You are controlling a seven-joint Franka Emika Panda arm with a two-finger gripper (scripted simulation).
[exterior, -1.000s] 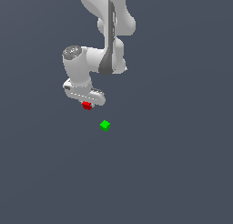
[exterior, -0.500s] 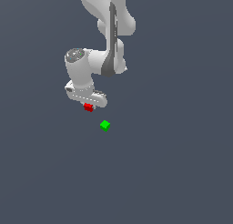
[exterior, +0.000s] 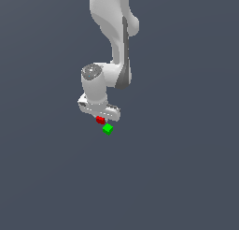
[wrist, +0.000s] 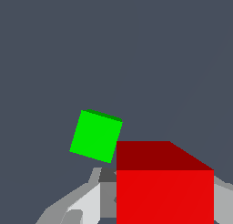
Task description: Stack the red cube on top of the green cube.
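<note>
My white gripper is shut on the red cube, which shows just below the hand in the exterior view. The green cube lies on the grey floor right beside it, slightly lower and towards the exterior view's right. In the wrist view the red cube fills the near corner between my grey fingers, and the green cube lies just beyond it, off to one side and rotated relative to it. I cannot tell whether the two cubes touch.
A plain dark grey floor surrounds the cubes. My white arm rises behind the gripper. Nothing else shows.
My gripper has moved with the red cube towards the exterior view's right and downwards, ending next to the green cube. The green cube has not moved.
</note>
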